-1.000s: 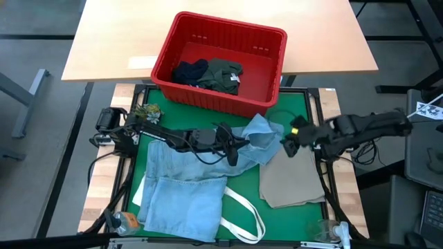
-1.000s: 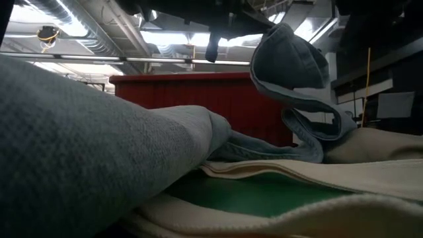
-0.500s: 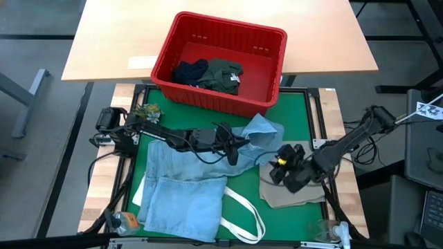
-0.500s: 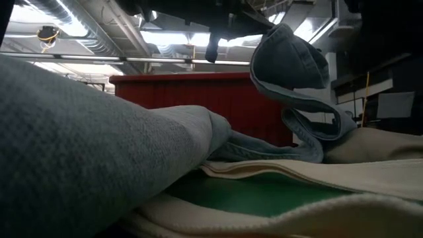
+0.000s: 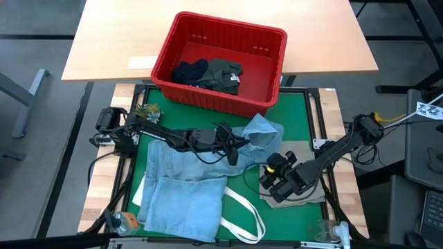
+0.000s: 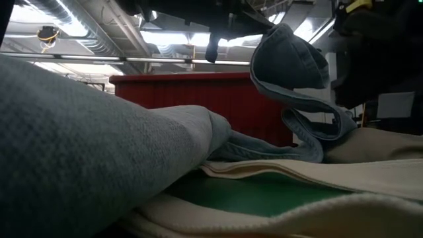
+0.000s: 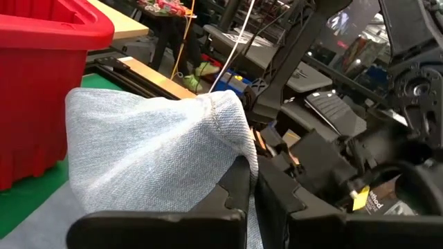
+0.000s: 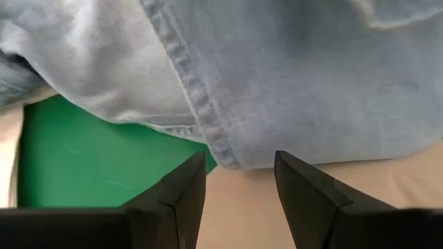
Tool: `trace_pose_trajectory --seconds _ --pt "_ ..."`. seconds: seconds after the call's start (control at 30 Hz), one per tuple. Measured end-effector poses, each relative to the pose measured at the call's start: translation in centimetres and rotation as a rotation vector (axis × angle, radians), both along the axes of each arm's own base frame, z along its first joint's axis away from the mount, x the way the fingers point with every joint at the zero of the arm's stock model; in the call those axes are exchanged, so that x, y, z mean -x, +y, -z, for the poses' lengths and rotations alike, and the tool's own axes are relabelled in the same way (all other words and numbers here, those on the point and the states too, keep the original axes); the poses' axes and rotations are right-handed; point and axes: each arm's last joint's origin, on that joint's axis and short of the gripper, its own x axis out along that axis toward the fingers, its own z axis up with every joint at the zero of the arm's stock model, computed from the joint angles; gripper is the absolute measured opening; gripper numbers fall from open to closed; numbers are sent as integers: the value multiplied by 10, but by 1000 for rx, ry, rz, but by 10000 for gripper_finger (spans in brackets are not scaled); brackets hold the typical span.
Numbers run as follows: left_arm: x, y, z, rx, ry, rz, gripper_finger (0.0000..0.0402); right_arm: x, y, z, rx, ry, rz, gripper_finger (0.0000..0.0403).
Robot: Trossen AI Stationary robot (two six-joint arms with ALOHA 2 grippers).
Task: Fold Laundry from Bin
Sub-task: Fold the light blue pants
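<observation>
In the low view a grey-blue fold fills the foreground and hides most of the desk (image 5: 297, 104). The left gripper (image 5: 235, 144), jaws clamped on the light blue jeans (image 5: 181, 195), holds one denim corner raised. The right gripper (image 5: 271, 181), jaws apart, hovers at the beige cloth (image 5: 304, 199), probably not touching. Dark garments (image 5: 208, 73) lie in the red bin (image 5: 266, 41).

Most of the green mat (image 5: 287, 117) is covered by light blue jeans (image 5: 183, 183), a beige cloth (image 5: 301, 197) and white tote straps (image 5: 242, 207). Bare mat is left beside the red bin (image 5: 218, 59), whose right half is open.
</observation>
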Motion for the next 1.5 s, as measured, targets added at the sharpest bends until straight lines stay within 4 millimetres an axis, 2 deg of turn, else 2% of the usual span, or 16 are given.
trace_pose_trajectory --seconds 0.33,0.5,0.8,1.17,1.5 --pt "0 0 0 2 0 0 7 -5 3 1 25 -45 -16 172" --pt "0 0 0 15 -3 -2 7 -12 7 9 91 -62 -59 172" --pt "0 0 0 15 -2 -2 7 -12 4 14 201 -42 -66 172" --pt "0 0 0 15 -2 -2 7 -17 10 14 74 -58 -82 172" --pt "0 0 0 16 -3 -2 7 -14 8 16 110 -9 -90 172"
